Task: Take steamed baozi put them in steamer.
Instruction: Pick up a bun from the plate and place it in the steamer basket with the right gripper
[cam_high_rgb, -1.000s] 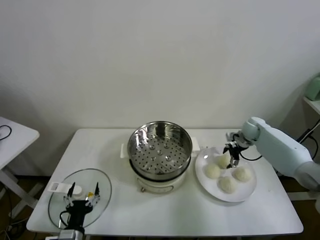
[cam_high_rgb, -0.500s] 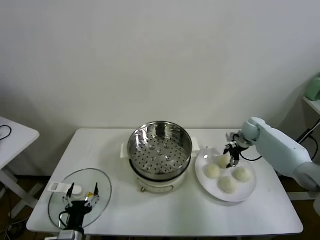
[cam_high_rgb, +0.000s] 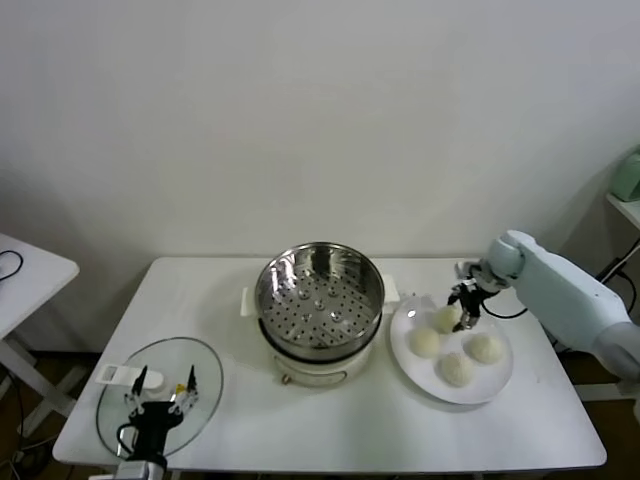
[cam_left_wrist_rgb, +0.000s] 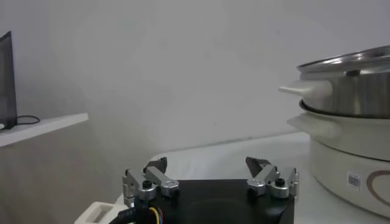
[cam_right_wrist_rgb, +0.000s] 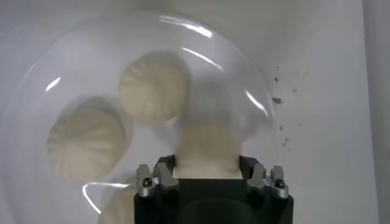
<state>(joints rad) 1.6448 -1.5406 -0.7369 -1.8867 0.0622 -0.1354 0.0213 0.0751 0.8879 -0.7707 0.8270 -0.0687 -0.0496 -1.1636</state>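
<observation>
On the white plate (cam_high_rgb: 404, 336) right of the steamer (cam_high_rgb: 320, 297), my right gripper (cam_high_rgb: 464, 310) is shut on one cream baozi (cam_high_rgb: 445, 319). In the right wrist view this baozi (cam_right_wrist_rgb: 207, 143) fills the gap between the jaws of the right gripper (cam_right_wrist_rgb: 207, 165). Three other baozi lie on the plate (cam_right_wrist_rgb: 73, 67): one (cam_high_rgb: 426, 343) toward the steamer, one (cam_high_rgb: 484, 348) to the right, one (cam_high_rgb: 455, 369) at the front. The steamer's perforated tray (cam_high_rgb: 318, 305) holds nothing. My left gripper (cam_high_rgb: 163, 392) is parked open at the front left (cam_left_wrist_rgb: 207, 168).
A round glass lid (cam_high_rgb: 190, 365) lies flat on the table under the left gripper. A small white object (cam_high_rgb: 113, 374) sits at its left edge. In the left wrist view the steamer (cam_left_wrist_rgb: 350, 97) stands close by. A second table (cam_high_rgb: 25, 270) is at the far left.
The right gripper's jaws have closed round the baozi at the plate's back edge. The arm has barely shifted and the left arm has not moved.
</observation>
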